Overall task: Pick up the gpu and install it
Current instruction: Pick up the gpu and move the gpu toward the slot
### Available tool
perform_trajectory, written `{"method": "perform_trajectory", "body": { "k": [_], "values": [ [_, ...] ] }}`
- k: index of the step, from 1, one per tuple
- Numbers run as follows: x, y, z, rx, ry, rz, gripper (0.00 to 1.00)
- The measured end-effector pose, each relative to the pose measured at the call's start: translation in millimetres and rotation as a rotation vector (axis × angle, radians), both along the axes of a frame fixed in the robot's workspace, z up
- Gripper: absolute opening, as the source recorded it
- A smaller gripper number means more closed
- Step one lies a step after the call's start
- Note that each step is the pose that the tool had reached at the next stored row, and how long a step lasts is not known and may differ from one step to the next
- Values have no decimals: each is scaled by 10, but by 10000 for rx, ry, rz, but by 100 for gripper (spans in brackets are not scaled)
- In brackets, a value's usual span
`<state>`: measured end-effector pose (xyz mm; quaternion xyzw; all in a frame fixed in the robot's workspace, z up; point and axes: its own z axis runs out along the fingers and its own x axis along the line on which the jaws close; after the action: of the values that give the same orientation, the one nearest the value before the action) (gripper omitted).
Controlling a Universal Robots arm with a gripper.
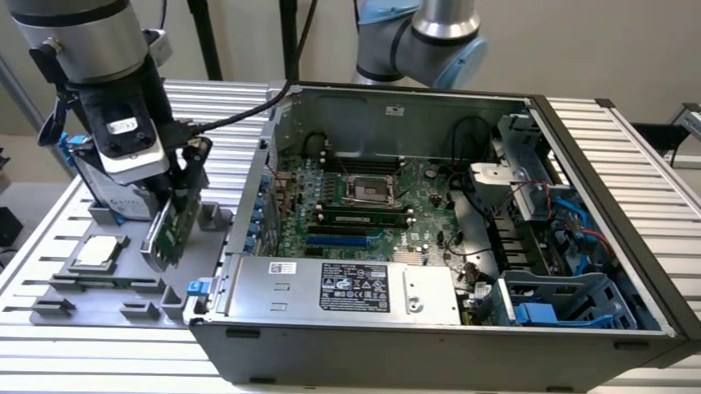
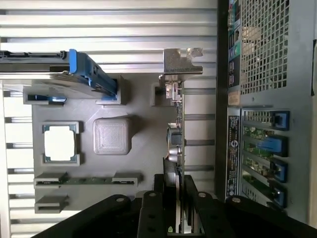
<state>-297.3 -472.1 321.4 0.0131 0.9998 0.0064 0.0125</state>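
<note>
Beside the open grey computer case (image 1: 438,361), the thin green gpu card (image 1: 164,234) has its upper end hidden in the black tool (image 2: 174,194) clamping it. Farther from the case, the arm (image 1: 93,41) covers most of the silver blue-railed hard drive (image 1: 98,190). The print on the case's label (image 1: 353,289) is too small to read.

My gripper (image 2: 174,196), clamped on the card (image 2: 177,134), sits in a narrow lane between the case wall (image 1: 258,168) and the hard drive (image 2: 84,72) standing on the tray (image 2: 146,131). Over the motherboard (image 1: 428,222) the case is open; cables (image 1: 570,217) and a drive cage (image 1: 559,300) crowd the exterior view's right.
</note>
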Motion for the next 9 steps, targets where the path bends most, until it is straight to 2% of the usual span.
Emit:
{"method": "perform_trajectory", "body": {
  "k": [9],
  "values": [
    [127,0,409,0,19,30,27]
  ]
}}
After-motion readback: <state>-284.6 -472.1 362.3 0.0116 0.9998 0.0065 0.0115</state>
